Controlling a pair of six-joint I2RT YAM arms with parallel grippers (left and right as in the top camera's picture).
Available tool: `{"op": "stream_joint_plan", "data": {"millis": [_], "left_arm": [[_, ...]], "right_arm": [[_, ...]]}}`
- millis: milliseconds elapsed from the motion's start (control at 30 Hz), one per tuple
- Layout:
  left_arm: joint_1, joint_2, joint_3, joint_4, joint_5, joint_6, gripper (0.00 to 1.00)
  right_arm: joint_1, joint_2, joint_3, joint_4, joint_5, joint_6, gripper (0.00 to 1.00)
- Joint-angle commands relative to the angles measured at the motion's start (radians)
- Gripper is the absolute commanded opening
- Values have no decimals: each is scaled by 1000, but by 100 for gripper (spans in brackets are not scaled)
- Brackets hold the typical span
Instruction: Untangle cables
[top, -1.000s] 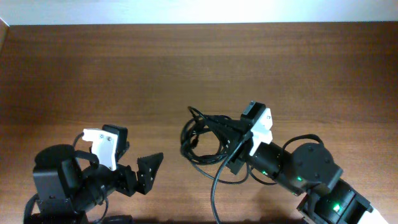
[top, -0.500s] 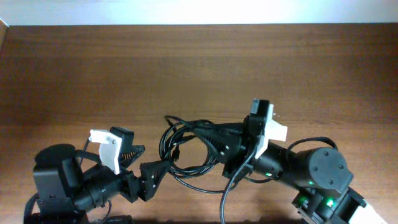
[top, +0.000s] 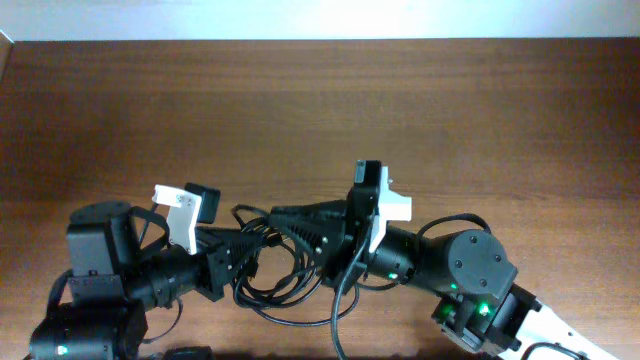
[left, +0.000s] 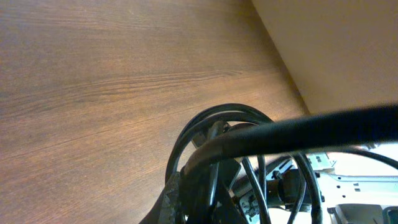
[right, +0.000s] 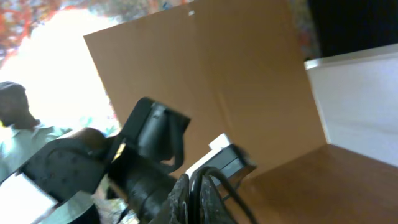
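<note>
I am gripping the thin black cables (top: 272, 284) with my right claw (top: 285, 216). Its 2 long fingers are pressing together on a strand, and the loose loops are hanging from them down toward the near edge of the brown wooden table (top: 320, 110). The bundle is sitting low and a little left of centre, between my 2 arms.

My left claw (top: 232, 258) is reaching in from the left and pushing its tips into the same loops, just beside my right fingers. The black cords are covering its tips from above, but it is almost shut, most likely gripping a strand.

From my left wrist, the loops (left: 217, 124) are filling the near view. 1 thick strand is crossing right in front of the lens and blocking most of what lies behind it.

A thicker black wire (top: 340, 300) from my right arm is trailing over the bundle's right side.

From my right wrist, cords (right: 208, 186) are curling beside a fingertip (right: 180, 202). My left arm (right: 93, 162) is facing me, with a brown board (right: 249, 74) behind it and a person in a pale shirt (right: 18, 137) at far left.
</note>
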Motion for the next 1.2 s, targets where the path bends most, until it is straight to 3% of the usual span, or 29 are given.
{"op": "stream_joint_plan", "data": {"millis": [0, 167, 200, 233, 267, 300, 333, 367, 400, 433, 533, 567, 600, 633, 667, 733, 867, 967, 1033, 1167], "left_arm": [[0, 8, 8, -23, -57, 5, 0], [0, 8, 8, -34, -90, 5, 0], [0, 8, 8, -33, -91, 5, 0], [0, 8, 8, -31, -90, 5, 3], [0, 8, 8, -29, -86, 4, 8], [0, 8, 8, -29, -67, 4, 19], [0, 8, 8, -28, -22, 2, 22], [0, 8, 8, -28, 30, -19, 20], [0, 8, 8, -28, 55, -54, 15], [0, 8, 8, -28, 56, -94, 2], [0, 8, 8, -28, 56, -137, 1], [0, 8, 8, -28, 56, -137, 8], [0, 8, 8, -28, 55, -137, 44], [0, 8, 8, -29, 52, -137, 75], [0, 8, 8, -28, 53, -137, 81], [0, 8, 8, -27, 53, -137, 82], [0, 8, 8, -24, 53, -137, 88], [0, 8, 8, -24, 53, -137, 89], [0, 8, 8, -24, 53, -137, 89], [0, 8, 8, -23, 53, -137, 89]], "right_arm": [[-80, -68, 14, 37, 137, -18, 4], [-217, -154, 14, -29, 218, -18, 4], [-217, -165, 14, -100, 216, -18, 13], [-215, -171, 14, -227, 179, -18, 36], [-215, -169, 14, -299, 144, -18, 43], [-215, -158, 14, -381, 96, -19, 49], [-215, -134, 14, -444, 33, -58, 56], [-215, -105, 14, -481, -29, -110, 66], [-215, -71, 14, -488, -89, -129, 66], [-215, -34, 14, -482, -153, -142, 66], [-215, 45, 14, -485, -279, -177, 68], [-215, 63, 14, -492, -278, -177, 74], [-221, 82, 14, -520, -243, -177, 82], [-236, 94, 14, -584, -188, -176, 82], [-244, 98, 14, -629, -169, -176, 82], [-260, 115, 14, -757, -149, -195, 82], [-262, 151, 14, -1024, -94, -466, 85], [-262, 212, 14, -1138, -66, -517, 85], [-262, 281, 14, -1173, -66, -516, 73], [-261, 457, 14, -1184, -129, -513, 62]]}}
